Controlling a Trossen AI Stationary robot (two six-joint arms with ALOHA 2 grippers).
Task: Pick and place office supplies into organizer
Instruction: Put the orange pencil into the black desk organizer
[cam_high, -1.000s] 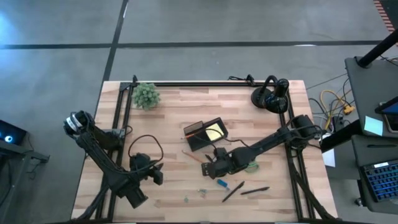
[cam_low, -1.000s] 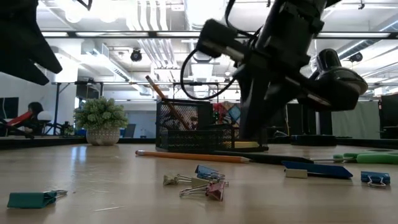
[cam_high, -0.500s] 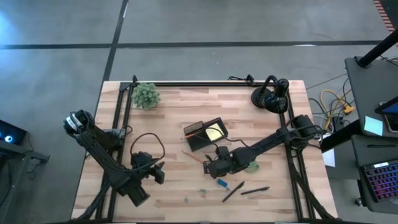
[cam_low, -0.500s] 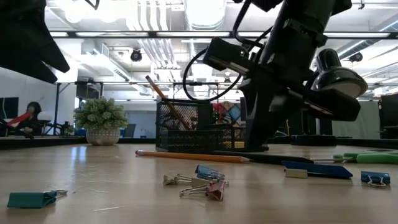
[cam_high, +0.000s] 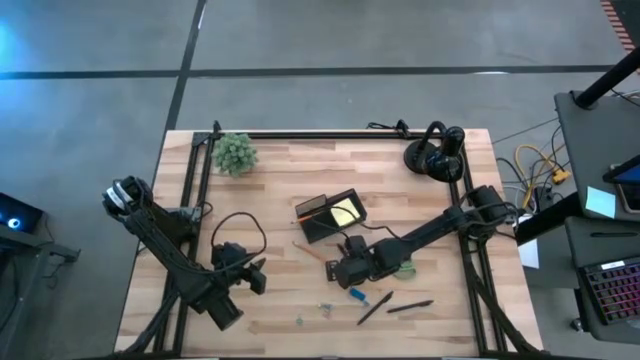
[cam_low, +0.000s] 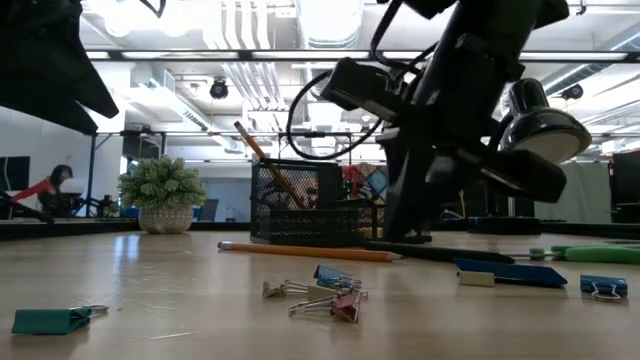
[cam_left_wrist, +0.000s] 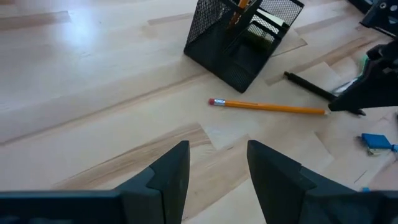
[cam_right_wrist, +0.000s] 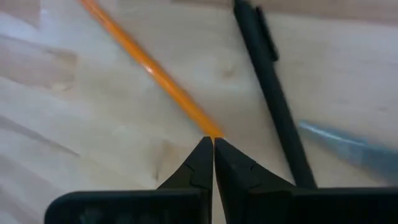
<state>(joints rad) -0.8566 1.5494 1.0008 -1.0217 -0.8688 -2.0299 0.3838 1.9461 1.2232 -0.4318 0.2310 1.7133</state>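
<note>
The black mesh organizer (cam_left_wrist: 239, 43) already holds a pencil and yellow sticky notes. The right gripper (cam_right_wrist: 213, 152), pinched closed, is just above the orange pencil's tip. The left gripper (cam_left_wrist: 217, 168) waits, fingers apart; pens and clips remain.

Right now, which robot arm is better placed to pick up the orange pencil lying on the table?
Probably the right. The right gripper sits at the pencil's tip; the left gripper hangs open, farther off.

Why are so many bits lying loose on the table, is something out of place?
Somewhat. A pencil, a pen and binder clips lie scattered on the table outside the mesh organizer. Nothing looks damaged. The right pincer is shut at the pencil's tip.
</note>
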